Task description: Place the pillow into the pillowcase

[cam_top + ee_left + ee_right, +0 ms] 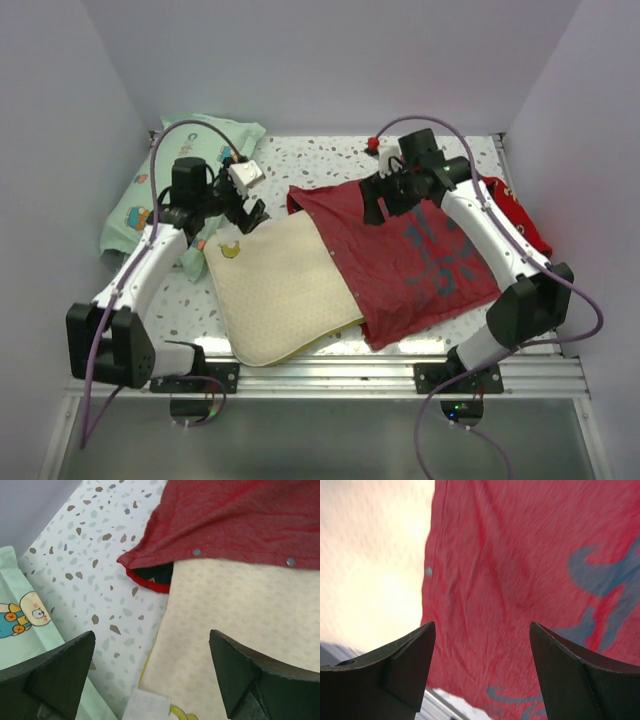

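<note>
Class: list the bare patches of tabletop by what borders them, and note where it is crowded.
Bare terrazzo table runs along the back wall, behind the pillowcase and right of the mint-green pillow. A smaller patch lies near-left, between the left arm and the pillow. Centre and right are covered by cloth.

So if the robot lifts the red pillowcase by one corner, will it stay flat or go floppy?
Probably floppy: the pillowcase lies wrinkled and draped over the pillow, so a lifted corner would likely sag. It looks thin, so it is probably light. The cloth looks rough-woven, so maybe not slippery.
</note>
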Controlling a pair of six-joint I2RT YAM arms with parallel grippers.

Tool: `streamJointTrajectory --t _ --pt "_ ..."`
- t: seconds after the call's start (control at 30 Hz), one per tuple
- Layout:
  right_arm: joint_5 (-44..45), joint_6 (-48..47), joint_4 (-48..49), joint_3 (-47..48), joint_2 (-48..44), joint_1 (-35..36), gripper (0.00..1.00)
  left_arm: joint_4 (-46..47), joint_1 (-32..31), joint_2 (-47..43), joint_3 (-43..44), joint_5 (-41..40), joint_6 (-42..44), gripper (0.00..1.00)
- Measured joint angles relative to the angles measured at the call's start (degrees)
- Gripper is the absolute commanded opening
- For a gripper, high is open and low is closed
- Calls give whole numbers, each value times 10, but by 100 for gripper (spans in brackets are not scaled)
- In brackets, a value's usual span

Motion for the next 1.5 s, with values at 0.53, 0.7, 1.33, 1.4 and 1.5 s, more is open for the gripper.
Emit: streamJointTrajectory --t 0.53,0.7,1.33,1.4,1.5 --pt "56 -40 -139 142 331 26 77 -140 -143 -196 -224 -117 114 100" --pt "67 -38 -120 339 417 33 77 -122 -246 -180 -211 -177 69 100" --pt "-43 110 128 -331 -78 -89 77 -11 -519 56 -117 -453 -172 100" --pt "-62 123 139 -357 -49 -87 76 -10 -519 89 -108 -465 -181 100" --pt "-85 133 164 -363 6 -87 74 -12 -519 127 -89 -470 -188 100"
